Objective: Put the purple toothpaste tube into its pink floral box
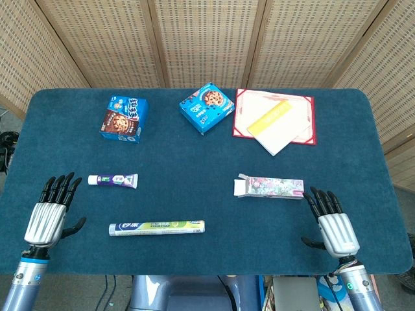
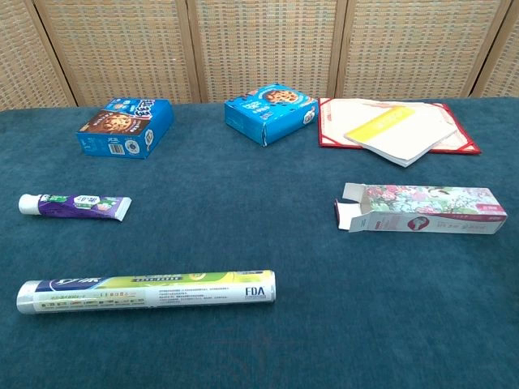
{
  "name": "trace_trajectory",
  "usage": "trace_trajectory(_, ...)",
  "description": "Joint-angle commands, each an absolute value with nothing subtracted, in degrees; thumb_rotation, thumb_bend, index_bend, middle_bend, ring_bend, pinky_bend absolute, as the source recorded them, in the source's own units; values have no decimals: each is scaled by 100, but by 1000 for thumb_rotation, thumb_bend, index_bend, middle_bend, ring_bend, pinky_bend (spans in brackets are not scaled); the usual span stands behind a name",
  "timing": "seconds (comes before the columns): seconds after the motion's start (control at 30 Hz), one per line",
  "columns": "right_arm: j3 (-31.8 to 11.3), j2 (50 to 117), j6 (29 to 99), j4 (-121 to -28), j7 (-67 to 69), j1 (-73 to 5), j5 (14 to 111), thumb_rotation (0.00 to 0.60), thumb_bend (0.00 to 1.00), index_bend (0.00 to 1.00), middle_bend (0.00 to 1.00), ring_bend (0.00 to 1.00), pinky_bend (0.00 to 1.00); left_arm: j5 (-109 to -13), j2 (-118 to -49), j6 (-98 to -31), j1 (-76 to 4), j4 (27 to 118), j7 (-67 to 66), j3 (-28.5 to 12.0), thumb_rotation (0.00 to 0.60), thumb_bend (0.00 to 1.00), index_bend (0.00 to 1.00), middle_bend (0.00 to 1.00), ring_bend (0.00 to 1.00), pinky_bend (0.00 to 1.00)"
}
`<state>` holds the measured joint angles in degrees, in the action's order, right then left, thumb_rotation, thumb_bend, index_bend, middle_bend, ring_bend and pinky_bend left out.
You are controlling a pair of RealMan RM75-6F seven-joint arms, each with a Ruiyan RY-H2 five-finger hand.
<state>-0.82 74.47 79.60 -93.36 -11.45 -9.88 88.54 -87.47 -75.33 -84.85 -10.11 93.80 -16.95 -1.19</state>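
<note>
The purple toothpaste tube (image 1: 113, 181) (image 2: 75, 206) lies flat on the left part of the blue table, white cap pointing left. The pink floral box (image 1: 270, 186) (image 2: 422, 211) lies on its side on the right, its flaps open at the left end. My left hand (image 1: 52, 210) hovers near the table's front left corner, fingers spread and empty, below and left of the tube. My right hand (image 1: 331, 222) is at the front right, fingers apart and empty, its fingertips just short of the box's right end. Neither hand appears in the chest view.
A long roll in a yellow-green wrapper (image 1: 157, 227) (image 2: 147, 291) lies near the front edge. Two blue cookie boxes (image 1: 123, 118) (image 1: 207, 107) stand at the back. A red folder (image 1: 305, 133) holding white paper and a yellow booklet (image 1: 271, 118) lies at the back right.
</note>
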Motion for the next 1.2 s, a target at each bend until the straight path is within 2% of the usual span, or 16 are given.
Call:
trace_trajectory(0.03, -84, 7441, 7966, -9342, -1137, -986, 8860, 600, 118, 0, 0, 0, 0, -8753, -7533, -8485, -1009, 9379, -1692, -120, 600, 269, 0, 0, 0, 0)
trace_trajectory(0.6, -91, 7459, 7943, -9341, -1210, -982, 8825, 600, 118, 0, 0, 0, 0, -8710, -7526, -8370, -1024, 9377, -1691, -139, 600, 270, 0, 0, 0, 0)
trace_trajectory(0.87, -96, 7447, 7951, -9337, -1194, -969, 8807, 600, 119, 0, 0, 0, 0, -8435, -7524, -8089, -1102, 9396, -1773, -201, 600, 269, 0, 0, 0, 0)
trace_trajectory(1.1, -95, 7445, 7947, -9342, -1170, -972, 8818, 600, 118, 0, 0, 0, 0, -7953, -7390, -7520, -1493, 9454, -1810, -594, 600, 269, 0, 0, 0, 0)
trace_trajectory(1.2, -84, 7457, 7936, -9341, -1180, -976, 8832, 600, 119, 0, 0, 0, 0, -7612, -7278, -7144, -1752, 9446, -1905, -829, 600, 269, 25, 0, 0, 43)
